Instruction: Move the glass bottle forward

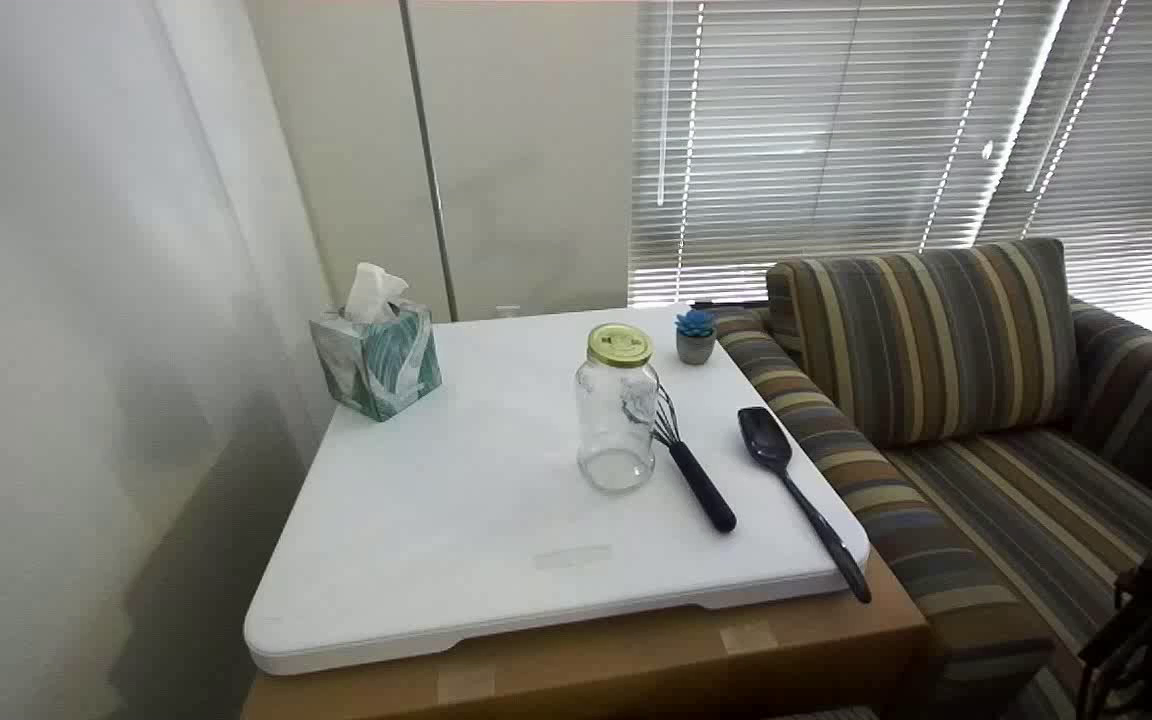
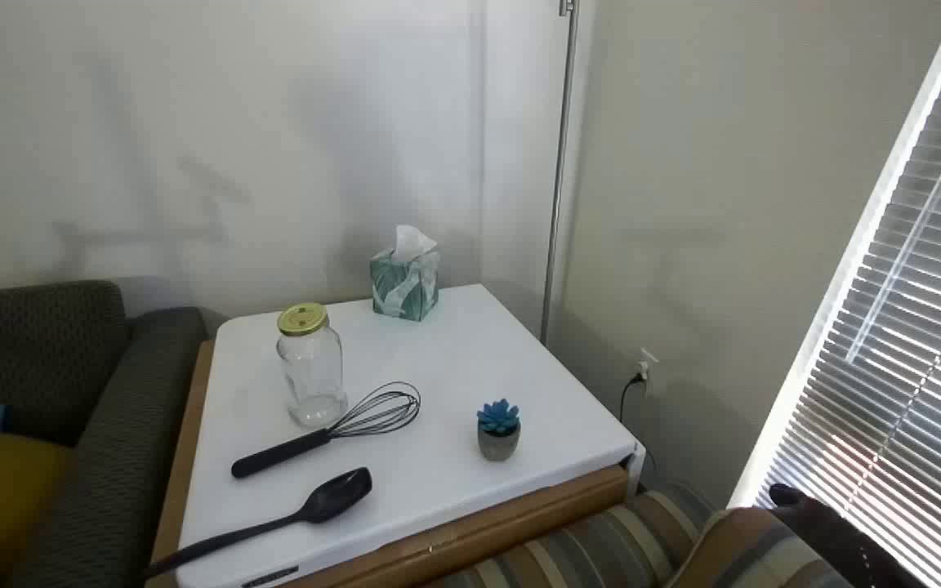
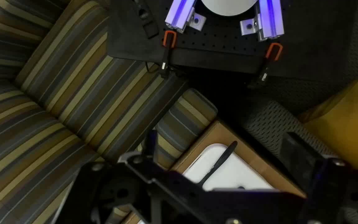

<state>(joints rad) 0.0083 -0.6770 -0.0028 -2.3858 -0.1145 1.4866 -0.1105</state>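
Your tool [image 3: 221, 140] is released, its fingers [image 3: 298, 147] wide apart. In both exterior views the glass bottle [image 1: 616, 425] stands upright on the tabletop [image 1: 456, 480], just beside the whisk [image 1: 701, 485]; you cannot read the small dark markings [image 1: 622, 341] on the bottle's gold lid [image 1: 619, 346].

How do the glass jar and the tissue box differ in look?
The glass jar is clear and cylindrical; the tissue box is boxy with a greenish pattern. The jar wears a yellow-green lid; the box has white tissue poking up. Both stand upright on the white tabletop.
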